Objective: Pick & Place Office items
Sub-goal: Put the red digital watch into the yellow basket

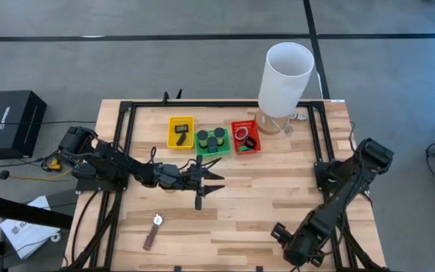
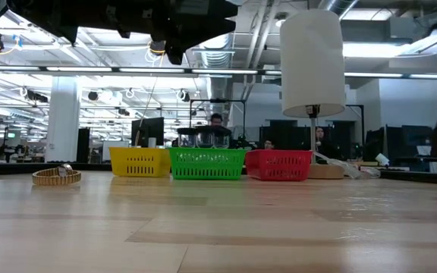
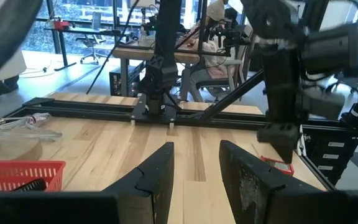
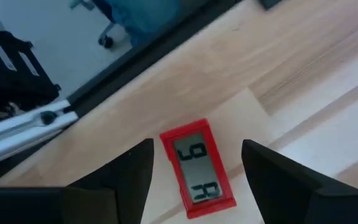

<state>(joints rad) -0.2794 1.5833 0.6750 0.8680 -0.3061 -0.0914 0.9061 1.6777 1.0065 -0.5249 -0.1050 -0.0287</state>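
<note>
While a red-framed rectangular item [image 4: 197, 168] with a grey digit display is lying flat on the pale wood bench [image 1: 263, 204], the right pincer [image 4: 194, 180] is standing spread around it, one dark finger on either side and neither touching it, which suggests a grasp being lined up rather than made. In the high view this right pincer [image 1: 289, 242] is sitting low at the near edge of the bench, its arm angling back toward the right-hand side. Elsewhere on the bench, a brown strip with a round silver face [image 1: 154, 230], apparently a wristwatch, is lying loose near the left front, and the left pincer's fingers are showing partly apart with nothing between them in its wrist view. Farther back, three small mesh-walled plastic trays are sitting side by side, seemingly as sorting bins: the yellow tray [image 1: 180, 131] is holding a black rectangle, the green tray [image 1: 212, 143] is holding dark round cylinders, and the red tray [image 1: 246, 137] is holding thin rings and a dark piece. Beside them a tall smooth white cylinder [image 1: 285, 69] is standing upright on a thin stem.
</note>
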